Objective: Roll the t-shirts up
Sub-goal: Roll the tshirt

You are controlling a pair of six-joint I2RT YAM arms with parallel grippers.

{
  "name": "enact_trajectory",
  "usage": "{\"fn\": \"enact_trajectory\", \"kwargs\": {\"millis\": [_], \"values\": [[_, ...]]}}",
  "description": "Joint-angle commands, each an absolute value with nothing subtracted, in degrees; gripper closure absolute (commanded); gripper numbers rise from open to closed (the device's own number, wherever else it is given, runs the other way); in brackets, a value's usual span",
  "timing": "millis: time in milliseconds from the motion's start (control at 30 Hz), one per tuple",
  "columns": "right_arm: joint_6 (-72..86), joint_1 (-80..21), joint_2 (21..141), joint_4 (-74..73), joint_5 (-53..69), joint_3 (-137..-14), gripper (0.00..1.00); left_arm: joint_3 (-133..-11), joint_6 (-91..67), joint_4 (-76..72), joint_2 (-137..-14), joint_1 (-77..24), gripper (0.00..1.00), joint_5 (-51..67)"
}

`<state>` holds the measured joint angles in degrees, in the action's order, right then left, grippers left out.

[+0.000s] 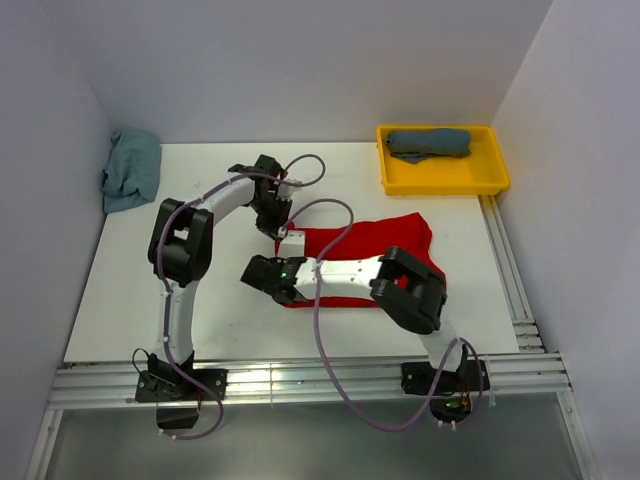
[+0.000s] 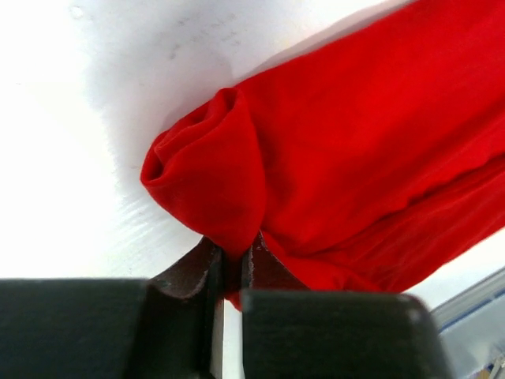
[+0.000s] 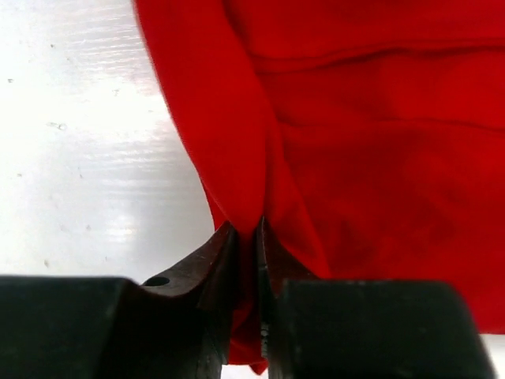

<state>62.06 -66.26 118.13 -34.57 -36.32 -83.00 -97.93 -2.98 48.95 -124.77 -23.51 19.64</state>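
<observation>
- You have three t-shirts: one red t-shirt [image 1: 390, 235] spread mid-table [image 1: 130, 300], one slate-blue t-shirt [image 1: 430, 143] in the single yellow tray [image 1: 445, 186], and one teal t-shirt [image 1: 132, 170] bunched at the far left corner.
- Both of your claws are clenched on red cloth: the left gripper [image 2: 233, 249] pinches a bunched fold, the right gripper [image 3: 246, 237] an edge.

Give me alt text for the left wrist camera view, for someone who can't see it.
The left gripper is shut on a fold of the red t-shirt, seen close up from behind its dark fingers. The shirt's end is curled into a loose roll, and the rest spreads to the upper right over the white table.
</observation>
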Motion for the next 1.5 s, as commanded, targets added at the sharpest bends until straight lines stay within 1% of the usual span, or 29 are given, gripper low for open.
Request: {"fn": "enact_trajectory", "kwargs": {"millis": [0,33,67,100,133,233,300,367,500,633,700,933,1100,1167,1233,1333,1367,1433,1467], "values": [[64.51,-64.17,108.65,-25.69,-31.39,-74.21,0.82,-101.34,-1.41,49.13,-124.89,-23.73,0.89,20.74],[65.56,-63.46,106.98,-20.10,-29.11,-68.70,0.87,-101.60,-1.32,49.13,-124.81,-23.64,0.79,21.44],[66.09,-62.76,103.57,-17.34,-28.13,-65.95,0.88,-102.04,-0.97,49.13,-124.72,-23.56,0.74,21.88],[66.88,-61.45,101.88,-11.75,-27.34,-63.31,0.88,-102.22,-0.79,49.13,-124.28,-23.47,0.63,22.49],[68.10,-60.83,98.99,-8.91,-25.07,-58.15,0.88,-102.48,-0.62,48.87,-123.93,-23.12,0.56,23.46],[70.22,-58.28,95.46,1.99,-21.90,-49.17,0.88,-103.01,1.30,48.52,-122.79,-22.68,0.42,26.62],[71.71,-57.05,93.61,8.66,-18.73,-45.63,0.88,-103.18,1.58,48.17,-121.91,-22.41,0.38,28.56],[73.82,-55.64,92.73,13.16,-17.24,-40.97,0.88,-103.01,1.85,47.38,-121.20,-21.80,0.36,30.57],[77.95,-53.53,93.51,28.25,-11.18,-34.11,0.89,-100.73,2.11,45.27,-118.57,-19.25,0.32,37.86],[84.27,-52.12,96.67,41.72,-8.44,-27.09,0.90,-94.24,3.16,42.11,-116.11,-16.00,0.28,42.18],[86.12,-51.59,98.25,48.38,-7.65,-25.76,0.90,-91.86,3.43,40.08,-115.31,-15.30,0.28,42.89],[90.87,-51.33,107.03,59.58,-2.99,-25.49,0.92,-85.79,0.45,31.83,-118.03,-15.03,0.28,46.14],[92.63,-51.24,109.69,64.41,-2.02,-24.44,0.93,-84.38,-4.83,26.02,-121.20,-15.12,0.28,49.04],[93.08,-51.15,110.74,66.52,-1.32,-24.35,0.93,-84.46,-5.45,25.23,-122.51,-15.55,0.28,47.30],[92.99,-51.07,111.36,66.62,-0.88,-24.87,0.94,-85.08,-6.50,24.87,-123.13,-16.08,0.30,46.58],[90.80,-51.24,109.96,61.19,-0.26,-26.36,0.95,-86.83,-7.29,27.23,-123.93,-16.26,0.44,44.48],[90.09,-51.33,109.17,57.00,-0.61,-26.98,0.95,-87.18,-7.21,28.03,-123.84,-16.26,0.55,43.69],[87.72,-51.94,106.88,52.58,-1.58,-27.59,0.94,-87.98,-6.33,29.52,-123.23,-16.61,0.66,40.35],[86.84,-52.12,106.35,48.82,-1.67,-28.38,0.92,-88.15,-6.15,31.01,-122.53,-16.96,0.74,39.12]]}}
